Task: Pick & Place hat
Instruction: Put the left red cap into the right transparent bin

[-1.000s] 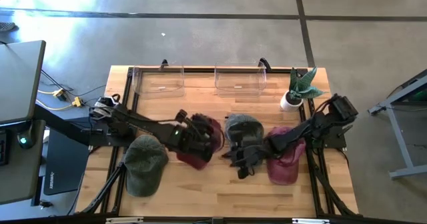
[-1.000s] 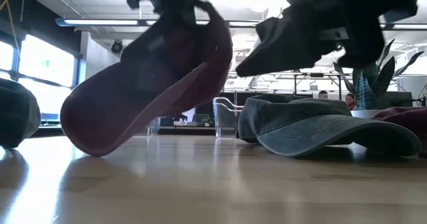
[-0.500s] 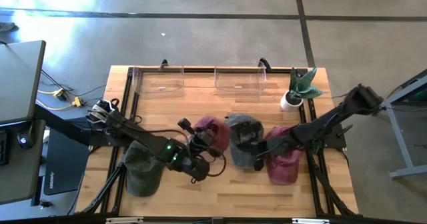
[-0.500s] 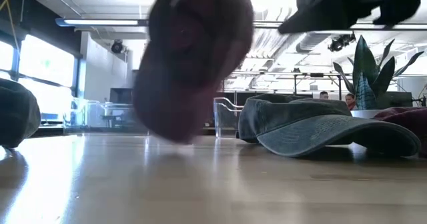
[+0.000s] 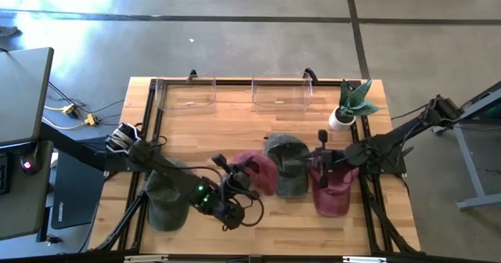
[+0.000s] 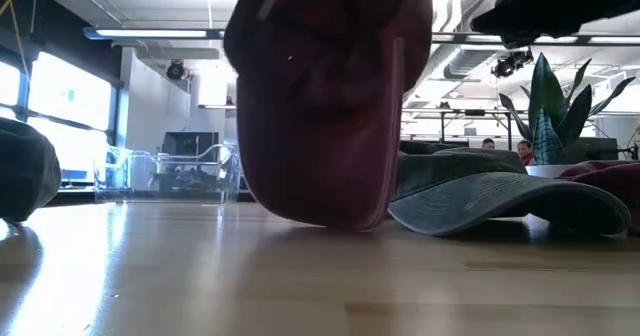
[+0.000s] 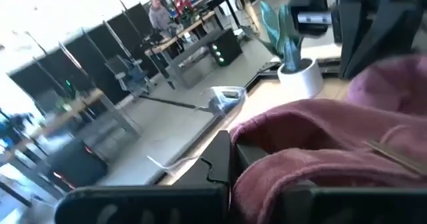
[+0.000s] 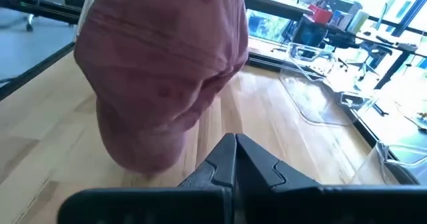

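My left gripper [image 5: 237,185] is near the table's middle, shut on a maroon hat [image 5: 257,171]. That hat hangs in the low view [image 6: 330,106] and faces the right wrist camera [image 8: 160,71]. A grey-green hat [image 5: 286,165] lies flat on its brim just right of it [image 6: 500,196]. A second maroon hat [image 5: 333,191] lies farther right, and a dark green hat [image 5: 167,196] lies under the left arm. My right gripper [image 5: 318,166] hovers above the gap between the grey-green and second maroon hats, shut and holding nothing [image 8: 235,154]. My left gripper [image 7: 267,181] pinches bunched maroon cloth [image 7: 287,164] of the hat between its two fingers [image 7: 220,164]; the cloth hides which part it is. The hat hangs below the fingers with its lower edge [image 6: 340,221] at the tabletop; whether it touches, I cannot tell.
Two transparent bins [image 5: 186,96] [image 5: 282,95] stand along the far edge. A potted plant [image 5: 348,105] sits at the far right corner. Bare wood [image 5: 274,220] runs along the near edge. People sit in the room beyond the table [image 6: 522,151].
My left gripper moved toward the near edge and carried the maroon hat to the right, swinging it from a slanted pose into an upright hang next to the grey-green hat. My right gripper drew back toward the table's right, off the grey-green hat, which stayed put.
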